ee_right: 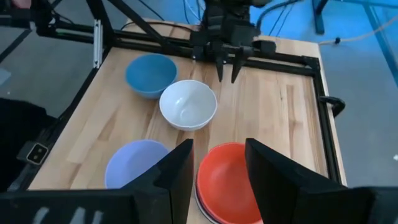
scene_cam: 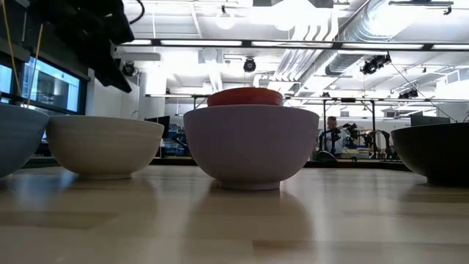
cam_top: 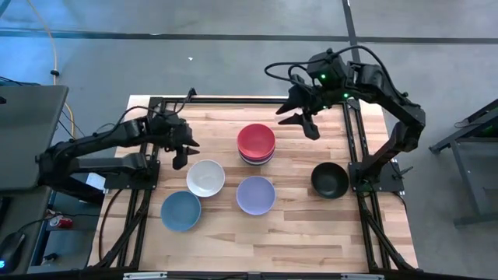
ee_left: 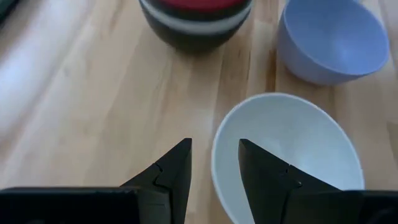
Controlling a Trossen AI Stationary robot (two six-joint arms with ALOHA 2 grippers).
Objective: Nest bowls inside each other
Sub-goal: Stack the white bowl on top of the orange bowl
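A wooden table [cam_top: 296, 233] seen from straight above carries five groups of round bowls, all upright with their openings facing up. Toward the table's left edge, the left gripper [cam_top: 184, 155] hangs well above the wood with its two fingers a narrow gap apart and nothing between them; its wrist view shows the fingertips [ee_left: 180, 163] poised just beside the rim of the white bowl [ee_left: 287, 155], not touching it. Near the front left corner sits the blue bowl [cam_top: 180, 211], with the white bowl just behind and to its right, rims nearly touching. At the table's middle the lavender bowl [cam_top: 255, 194] stands, and behind it a nested stack [cam_top: 256, 145] topped by a red bowl [cam_top: 256, 139]. From above, only thin rims of the lower bowls show; the left wrist view reveals a white band and a black bowl beneath the red, though how many are stacked cannot be counted. The table-height view hides most of the stack behind the lavender bowl [scene_cam: 250, 143], leaving only the red rim [scene_cam: 245, 96] visible, and cuts off the blue bowl at one side and the black bowl [scene_cam: 436, 150] at the other. Near the far right corner the right gripper [cam_top: 299, 117] hovers high above the table, fingers open and empty; its wrist view looks down past them onto the red bowl [ee_right: 227, 177]. A single black bowl [cam_top: 330, 180] sits close to the right edge.
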